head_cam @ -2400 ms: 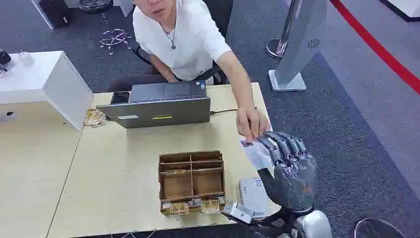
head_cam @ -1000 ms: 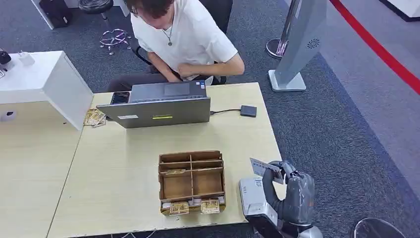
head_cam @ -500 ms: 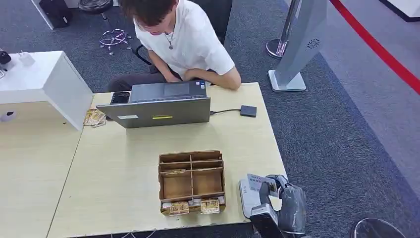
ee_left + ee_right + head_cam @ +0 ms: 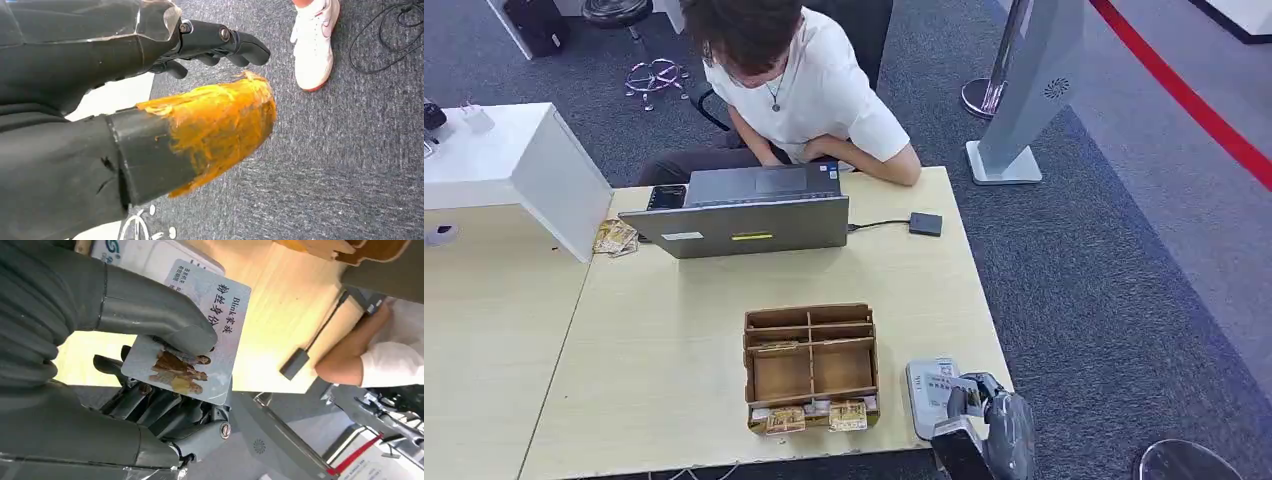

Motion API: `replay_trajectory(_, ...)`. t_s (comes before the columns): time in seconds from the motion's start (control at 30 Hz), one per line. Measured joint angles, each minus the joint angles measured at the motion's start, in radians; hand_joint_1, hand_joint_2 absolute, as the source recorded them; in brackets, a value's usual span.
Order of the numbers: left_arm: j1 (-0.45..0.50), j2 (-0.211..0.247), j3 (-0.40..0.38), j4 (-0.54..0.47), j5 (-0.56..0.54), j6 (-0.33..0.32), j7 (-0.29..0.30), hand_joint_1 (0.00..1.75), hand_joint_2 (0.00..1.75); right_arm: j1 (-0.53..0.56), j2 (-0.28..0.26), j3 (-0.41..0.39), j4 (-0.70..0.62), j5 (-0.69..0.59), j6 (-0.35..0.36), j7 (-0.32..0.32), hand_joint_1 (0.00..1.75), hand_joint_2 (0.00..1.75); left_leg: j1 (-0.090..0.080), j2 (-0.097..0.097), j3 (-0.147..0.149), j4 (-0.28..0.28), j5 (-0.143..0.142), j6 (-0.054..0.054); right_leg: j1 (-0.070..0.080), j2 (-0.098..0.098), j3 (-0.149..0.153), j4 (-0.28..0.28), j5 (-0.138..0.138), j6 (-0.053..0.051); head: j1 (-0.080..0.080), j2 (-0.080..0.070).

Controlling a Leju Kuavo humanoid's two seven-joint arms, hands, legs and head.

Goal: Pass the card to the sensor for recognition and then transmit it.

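Far off to the left of the right robot hand (image 4: 994, 420), a white cabinet (image 4: 544, 175) stands at the table (image 4: 654, 340) edge, with small packets (image 4: 614, 237) beside it and a grey laptop (image 4: 744, 215) further in, where a person (image 4: 804, 90) in a white shirt sits with folded arms. Nearer, just to the left of that robot hand, sits a brown divided box (image 4: 811, 362) with a few packets along its front. Next comes the sensor (image 4: 934, 385), a flat white reader at the table's near right corner, and the right robot hand is clamped on the card (image 4: 192, 347) directly over it: the thick thumb (image 4: 150, 310) presses the printed face while the darker fingers (image 4: 150, 407) back it from beneath, and the card lies close above the reader, though whether it touches cannot be told. The card looks thin, light, stiff and glossy, so it is likely to slide if the pinch eases; the hold is best kept at one short edge, leaving most of the face free for the reader and for whoever receives it. Beyond the robot hand, toward the person, a small dark box (image 4: 925, 223) on a cable lies well apart. The left robot hand (image 4: 150, 100) hangs over grey carpet near a white shoe (image 4: 315, 45), fingers apart and holding nothing.
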Motion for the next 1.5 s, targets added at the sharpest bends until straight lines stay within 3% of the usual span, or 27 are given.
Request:
replay_trajectory(0.8, 0.000, -0.001, 0.000, 0.000, -0.001, 0.002, -0.005, 0.00, 0.00, -0.042, 0.000, -0.026, 0.129, -0.030, 0.000, -0.016, 1.75, 1.75, 0.000, 0.000, 0.000, 0.000, 0.000, 0.000, 0.000, 0.000, 0.000, 0.000, 0.000, 0.000, 0.000, 0.000)
replay_trajectory(1.5, 0.000, -0.004, 0.000, 0.000, 0.000, -0.011, -0.024, 0.00, 0.00, -0.067, 0.000, -0.036, 0.165, -0.010, 0.000, -0.009, 1.75, 1.75, 0.000, 0.000, 0.000, 0.000, 0.000, 0.000, 0.000, 0.000, 0.000, 0.000, 0.000, 0.000, 0.000, 0.000)
